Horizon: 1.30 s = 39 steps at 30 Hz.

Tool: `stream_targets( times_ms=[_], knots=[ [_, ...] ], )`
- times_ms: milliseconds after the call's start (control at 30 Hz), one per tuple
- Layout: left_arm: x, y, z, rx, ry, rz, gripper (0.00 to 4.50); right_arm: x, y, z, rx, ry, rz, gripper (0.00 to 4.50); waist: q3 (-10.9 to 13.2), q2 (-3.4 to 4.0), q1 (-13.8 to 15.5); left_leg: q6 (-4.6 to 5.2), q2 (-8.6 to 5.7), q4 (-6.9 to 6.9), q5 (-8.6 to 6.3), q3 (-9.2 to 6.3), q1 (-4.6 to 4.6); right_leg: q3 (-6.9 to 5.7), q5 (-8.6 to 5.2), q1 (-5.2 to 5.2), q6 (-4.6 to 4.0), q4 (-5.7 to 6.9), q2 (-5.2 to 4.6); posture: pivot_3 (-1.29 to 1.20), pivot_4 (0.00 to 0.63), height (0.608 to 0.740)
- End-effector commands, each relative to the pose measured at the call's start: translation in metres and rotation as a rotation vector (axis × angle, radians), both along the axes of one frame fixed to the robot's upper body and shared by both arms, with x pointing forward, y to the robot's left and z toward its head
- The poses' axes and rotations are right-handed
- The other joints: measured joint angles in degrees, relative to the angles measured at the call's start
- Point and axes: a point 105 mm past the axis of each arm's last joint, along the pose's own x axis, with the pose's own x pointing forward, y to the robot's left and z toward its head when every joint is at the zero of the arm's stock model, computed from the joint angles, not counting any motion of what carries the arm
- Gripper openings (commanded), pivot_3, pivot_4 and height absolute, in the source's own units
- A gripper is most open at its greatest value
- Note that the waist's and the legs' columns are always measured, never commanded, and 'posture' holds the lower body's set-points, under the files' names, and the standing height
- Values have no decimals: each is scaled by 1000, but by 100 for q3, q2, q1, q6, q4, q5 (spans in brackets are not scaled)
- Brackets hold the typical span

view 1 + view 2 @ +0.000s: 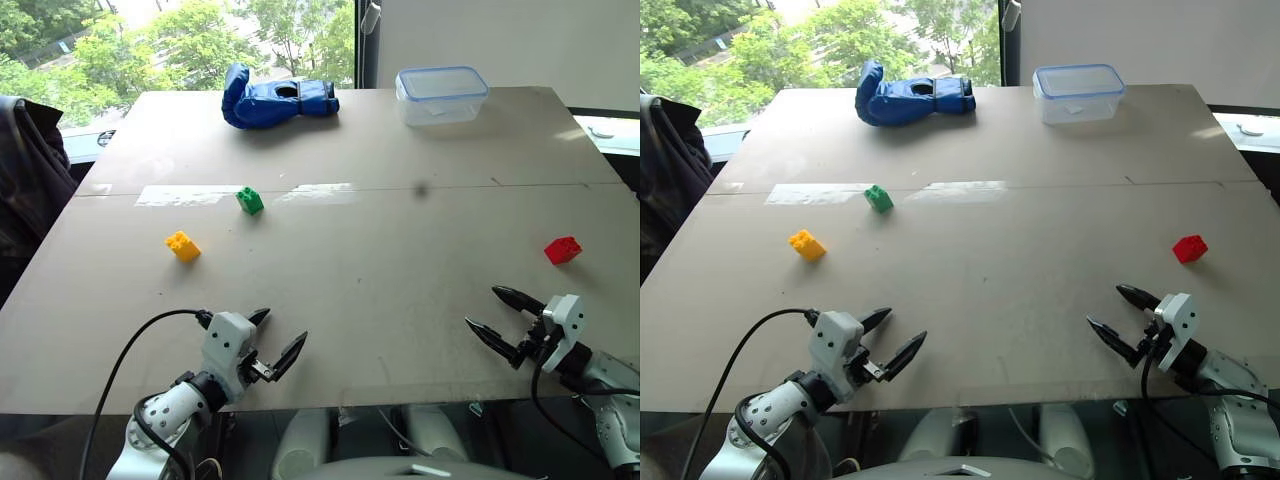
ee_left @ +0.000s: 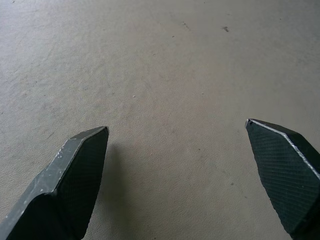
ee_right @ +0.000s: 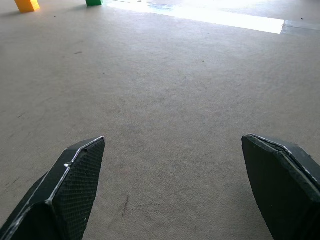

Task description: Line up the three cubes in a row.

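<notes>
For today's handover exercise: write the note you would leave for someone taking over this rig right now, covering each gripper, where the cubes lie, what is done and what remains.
Left gripper: open, empty, low over the near edge of the table.
Right gripper: open, empty, near edge on the right side.
Yellow cube: left side, mid-table.
Green cube: a little farther back and right of the yellow one, apart from it.
Red cube: far right, alone, just beyond the right gripper.
Done: nothing; no cube is held and they form no row.
Left: probably bring the red cube across to the other two, then line up all three.
</notes>
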Motion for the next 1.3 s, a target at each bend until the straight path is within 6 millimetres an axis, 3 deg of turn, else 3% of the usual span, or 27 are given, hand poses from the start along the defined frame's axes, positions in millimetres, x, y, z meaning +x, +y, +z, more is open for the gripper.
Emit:
stream_targets(
  times_ms=[33, 800, 1000, 1133, 1300],
  knots=[
    [1, -2, 9, -15, -36, -15, 4481, 1, 4, 10, -14, -38, 12, 4500, 0, 0, 0, 0, 0, 0, 0, 0, 0, 0, 0, 0, 0, 0, 0, 0, 150, 740],
    [1, -2, 12, -23, -56, -32, 4481, 6, 0, 19, -16, -35, -37, 4500, 1, 1, 1, 1, 0, -2, -1, -1, -3, -2, 0, 0, 1, -9, 0, 0, 150, 740],
    [8, -9, 33, -50, -112, -107, 4481, 10, -24, 30, 3, -57, -172, 4500, 2, 3, 11, 1, 0, -2, -1, -2, -4, -3, 0, 0, 0, -10, 0, 0, 150, 740],
    [17, -29, 70, -72, -181, -316, 4481, 24, -72, 32, -24, -32, -439, 4500, 3, 5, 13, 1, 0, -1, 0, -6, -6, -7, 1, 0, 0, -9, 0, 0, 150, 740],
    [29, -45, 106, -67, -219, -487, 4481, 43, -106, 32, -62, -21, -621, 4500, 3, 10, -26, 0, -3, -2, 0, 5, -3, 1, 8, 0, 8, -9, 5, 0, 150, 740]
  ],
)
